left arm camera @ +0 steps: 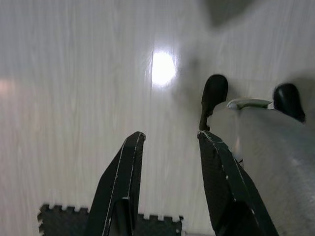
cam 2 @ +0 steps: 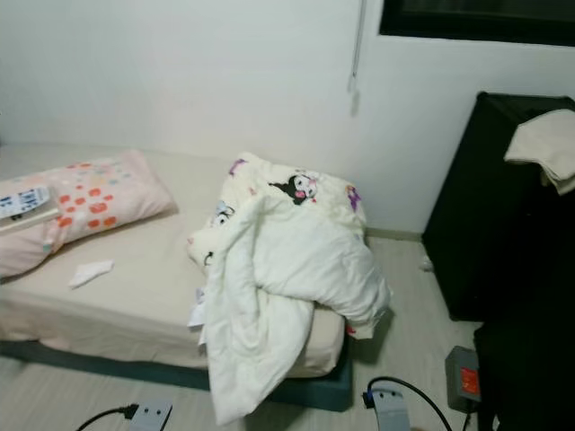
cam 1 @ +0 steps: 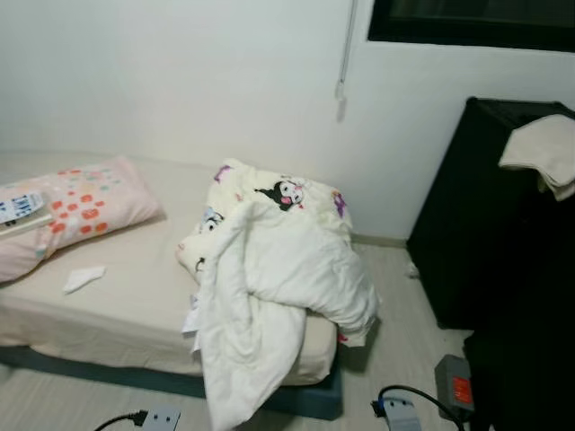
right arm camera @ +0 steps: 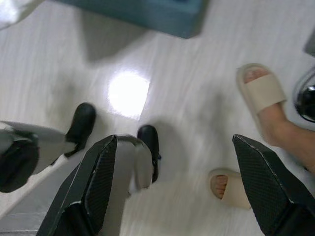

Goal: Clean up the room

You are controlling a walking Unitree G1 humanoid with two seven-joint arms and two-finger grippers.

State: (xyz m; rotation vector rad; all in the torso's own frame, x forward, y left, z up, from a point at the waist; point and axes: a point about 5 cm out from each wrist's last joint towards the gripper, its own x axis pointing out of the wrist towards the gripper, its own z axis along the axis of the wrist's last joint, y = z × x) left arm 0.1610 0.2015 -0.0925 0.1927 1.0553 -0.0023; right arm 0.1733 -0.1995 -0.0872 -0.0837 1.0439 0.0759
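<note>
My left tool (left arm camera: 167, 147) hangs with fingers moderately apart, my right tool (right arm camera: 172, 182) wide, both empty over the floor (left arm camera: 74, 73). The crumpled blanket (cam 1: 269, 278) spills off the bed (cam 1: 126, 296), center frame. I'd step closer first; someone's sandalled feet (right arm camera: 266, 98) seem near.

Both arms hang down at the robot's sides. Left gripper (left arm camera: 170, 140) points floorward, fingers parted; right gripper (right arm camera: 174, 142) spread wider, black fingers (right arm camera: 96, 182) low in frame.
</note>
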